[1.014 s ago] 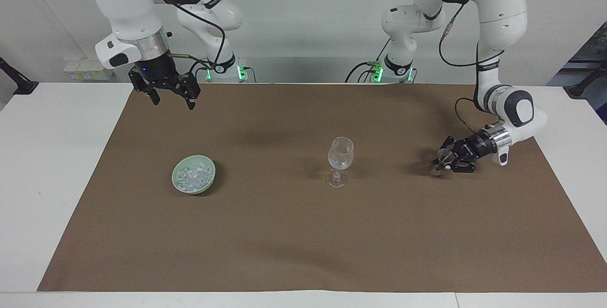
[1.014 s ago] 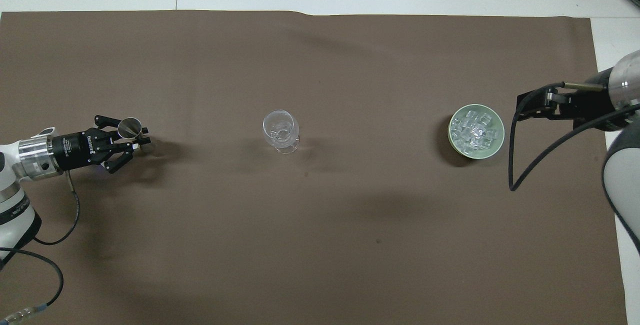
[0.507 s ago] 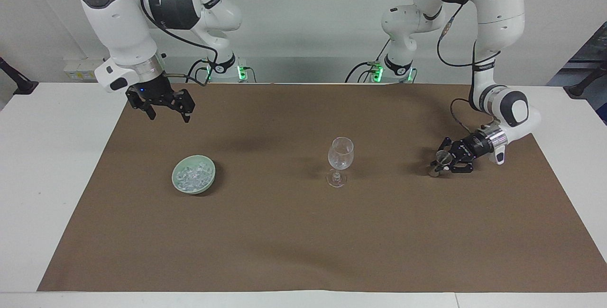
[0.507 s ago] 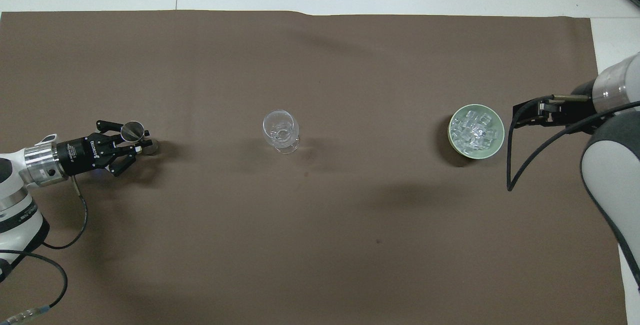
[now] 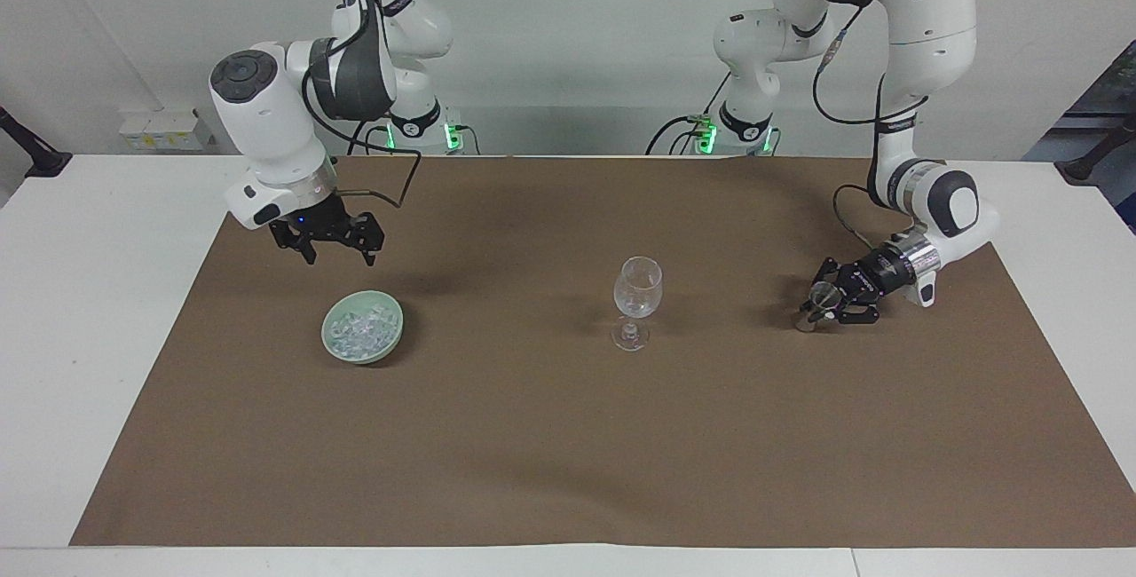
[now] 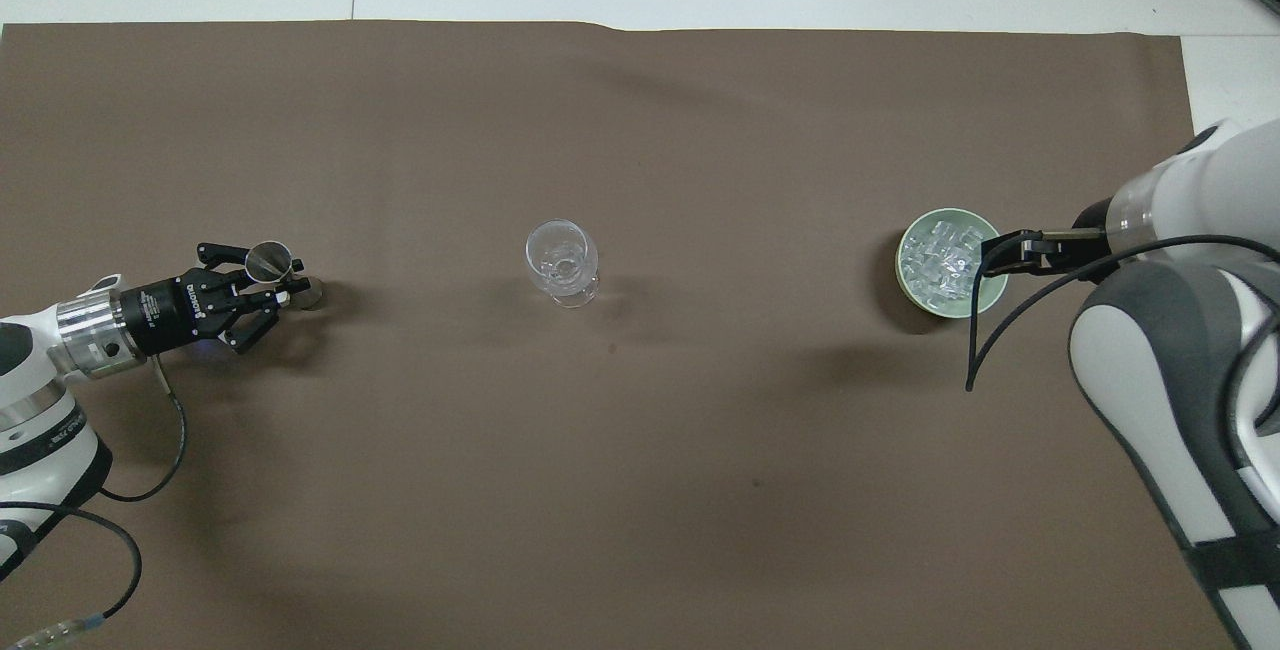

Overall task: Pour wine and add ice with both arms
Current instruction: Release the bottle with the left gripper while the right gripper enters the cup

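A clear stemmed wine glass (image 5: 637, 288) (image 6: 560, 258) stands upright mid-cloth; no wine shows in it or anywhere else. A pale green bowl (image 5: 395, 329) (image 6: 940, 308) heaped with ice (image 5: 358, 328) (image 6: 938, 260) sits toward the right arm's end. My right gripper (image 5: 342, 257) (image 6: 1000, 255) hangs open and empty in the air, over the bowl's rim on the robots' side. Toward the left arm's end, my left gripper (image 5: 821, 304) (image 6: 285, 282) lies low and level, shut on a small metal measuring cup (image 5: 808, 321) (image 6: 268, 258) whose base is at the cloth.
A brown cloth (image 5: 568, 453) (image 6: 640, 490) covers most of the white table (image 5: 89, 311). Both arm bases (image 5: 426, 129) stand at the robots' edge. The right arm's elbow and cable (image 6: 1150, 350) hang beside the bowl.
The right arm has come almost straight down, bringing its open gripper from high up to still well above the bowl. The left gripper has sunk slightly with the cup.
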`<action>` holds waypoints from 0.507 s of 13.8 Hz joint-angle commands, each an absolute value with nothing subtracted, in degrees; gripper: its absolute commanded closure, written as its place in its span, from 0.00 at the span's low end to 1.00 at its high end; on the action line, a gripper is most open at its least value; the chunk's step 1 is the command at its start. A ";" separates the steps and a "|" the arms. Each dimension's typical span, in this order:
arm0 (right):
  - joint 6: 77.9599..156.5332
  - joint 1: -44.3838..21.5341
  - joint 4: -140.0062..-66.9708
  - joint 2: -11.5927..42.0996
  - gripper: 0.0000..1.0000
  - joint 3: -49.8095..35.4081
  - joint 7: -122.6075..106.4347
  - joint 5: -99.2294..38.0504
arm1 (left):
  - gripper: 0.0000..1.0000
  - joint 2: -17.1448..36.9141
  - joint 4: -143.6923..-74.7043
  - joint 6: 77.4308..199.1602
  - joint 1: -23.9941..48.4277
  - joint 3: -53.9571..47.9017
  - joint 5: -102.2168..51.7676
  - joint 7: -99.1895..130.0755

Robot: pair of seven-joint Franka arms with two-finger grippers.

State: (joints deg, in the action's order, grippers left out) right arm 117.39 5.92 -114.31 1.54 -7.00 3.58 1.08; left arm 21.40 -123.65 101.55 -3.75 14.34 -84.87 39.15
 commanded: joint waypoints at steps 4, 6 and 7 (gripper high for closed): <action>125.14 6.68 -118.47 3.86 0.00 -7.56 1.41 0.70 | 0.86 19.16 -126.39 103.27 -2.72 14.94 -86.13 37.27; 127.61 6.68 -119.97 4.04 0.00 -7.56 1.41 0.79 | 0.75 19.16 -126.39 103.45 -2.64 14.94 -85.96 37.09; 128.84 6.77 -120.84 4.57 0.00 -7.56 1.32 0.97 | 0.74 19.16 -126.39 103.45 -2.64 14.94 -85.87 37.09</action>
